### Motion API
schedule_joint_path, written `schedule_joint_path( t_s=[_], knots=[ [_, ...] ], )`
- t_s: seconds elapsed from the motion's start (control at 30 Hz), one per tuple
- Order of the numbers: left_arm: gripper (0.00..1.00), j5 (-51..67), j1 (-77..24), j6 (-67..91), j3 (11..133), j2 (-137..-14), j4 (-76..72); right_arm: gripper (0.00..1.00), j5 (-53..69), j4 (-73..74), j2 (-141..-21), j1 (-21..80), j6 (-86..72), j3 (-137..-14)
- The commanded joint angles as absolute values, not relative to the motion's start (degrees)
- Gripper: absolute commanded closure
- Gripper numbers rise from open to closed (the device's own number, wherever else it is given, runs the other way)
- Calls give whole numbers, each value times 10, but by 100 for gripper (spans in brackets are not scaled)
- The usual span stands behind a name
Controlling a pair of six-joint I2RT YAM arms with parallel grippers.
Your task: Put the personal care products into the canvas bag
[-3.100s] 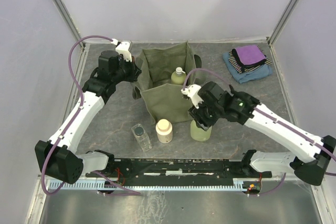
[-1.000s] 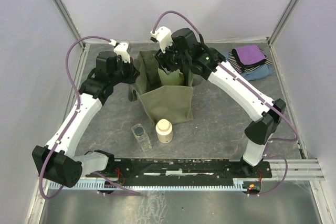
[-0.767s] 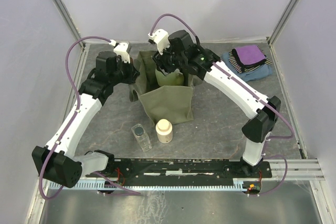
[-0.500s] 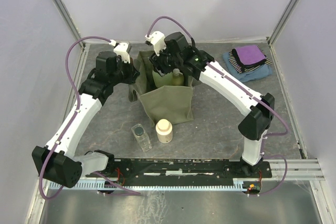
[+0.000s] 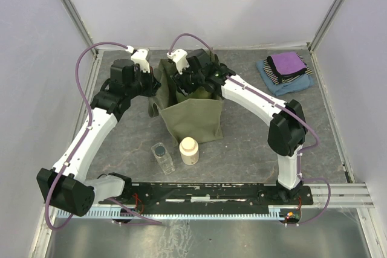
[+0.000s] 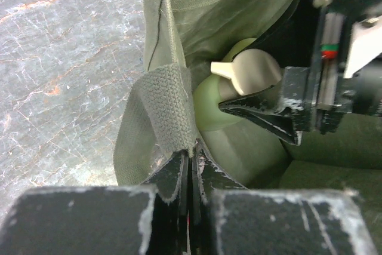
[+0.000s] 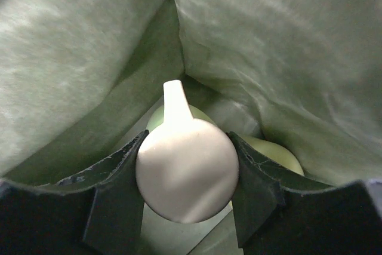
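Olive bag [image 5: 193,119]: is standing mid-table [image 5: 260,143], mouth up, soft walls sagging inward.
L gripper [image 6: 190,165]: is pinching the strap [image 6: 167,106] at the bag's left rim, jaws pressed flat together on the webbing.
R gripper [image 7: 187,147]: is reaching down into the bag, fingers pressing on both sides of the pump bottle [image 7: 187,174] at its white head, so it's holding it.
In the bag: pump bottle is sitting upright close to the left wall, w/ yellow-green body showing under the head. Can't tell if it's touching the bottom.
Blocking: R arm is covering most of the bag mouth in the top view. Fabric is crowding in around the bottle on the far and left sides. A pale green curve is showing just right of the head; it's another bottle.
Out front: cream jar [image 5: 188,150] and clear bottle [image 5: 162,156] are standing upright just beside each other, near the bag's front wall but apart from it.
Far corner: cloths [image 5: 284,72] are lying stacked, well apart from the bag.
Count: 1 bag, 4 bottles showing (1 gripped, 1 more in the bag, 2 outside), 1 cloth stack, 2 arms.
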State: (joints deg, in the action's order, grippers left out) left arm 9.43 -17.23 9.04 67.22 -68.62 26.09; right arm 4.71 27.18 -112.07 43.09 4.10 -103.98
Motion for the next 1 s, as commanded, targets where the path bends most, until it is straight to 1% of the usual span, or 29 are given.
schedule_joint_path(
  t_s=[0.0, 0.17, 0.4, 0.43, 0.47, 0.5, 0.53, 0.67, 0.73, 0.83, 0.97],
  knots=[
    [97, 101, -173, 79, 684, -674, 256, 100, 49, 112, -1070, 421, 44, -1005],
    [97, 98, -173, 79, 687, -676, 256, 100, 50, 38, -1056, 417, 39, -940],
    [97, 96, -173, 79, 691, -681, 256, 100, 47, 77, -1058, 414, 44, -931],
    [97, 96, -173, 79, 691, -682, 255, 98, 47, 89, -1060, 413, 46, -935],
    [97, 96, -173, 79, 692, -684, 256, 93, 47, 102, -1063, 414, 46, -940],
    [97, 96, -174, 79, 693, -685, 256, 82, 47, 111, -1065, 414, 46, -943],
    [97, 96, -173, 79, 693, -687, 256, 73, 47, 114, -1064, 413, 44, -943],
    [97, 97, -173, 79, 697, -694, 255, 40, 46, 116, -1056, 413, 38, -946],
    [97, 98, -173, 78, 699, -697, 255, 27, 45, 121, -1053, 413, 36, -955],
    [97, 99, -173, 78, 701, -700, 255, 17, 38, 139, -1047, 412, 36, -975],
    [97, 100, -173, 78, 701, -701, 253, 7, 33, 169, -1038, 413, 36, -1007]
  ],
)
